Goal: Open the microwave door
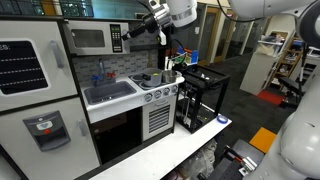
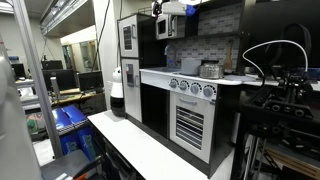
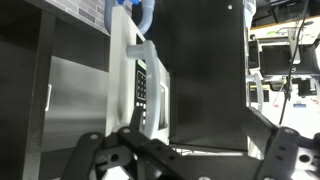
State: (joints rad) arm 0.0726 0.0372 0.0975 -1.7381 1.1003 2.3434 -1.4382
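Microwave door [image 1: 88,40] looks shut, set high in the toy kitchen above the sink [image 1: 108,93], with the black keypad strip [image 1: 117,40] along one edge. The gripper [image 1: 136,30] hangs just beside the keypad end. In the wrist view the fingers [image 3: 92,152] are spread wide, gripping nothing.

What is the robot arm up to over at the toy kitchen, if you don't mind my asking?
The arm is set on opening the toy microwave. In an exterior view its pincer hangs beside the keypad strip, at the keypad end of the microwave door. The door looks shut, and nothing is gripped yet. The wrist view shows the pincer spread wide, facing the keypad side.
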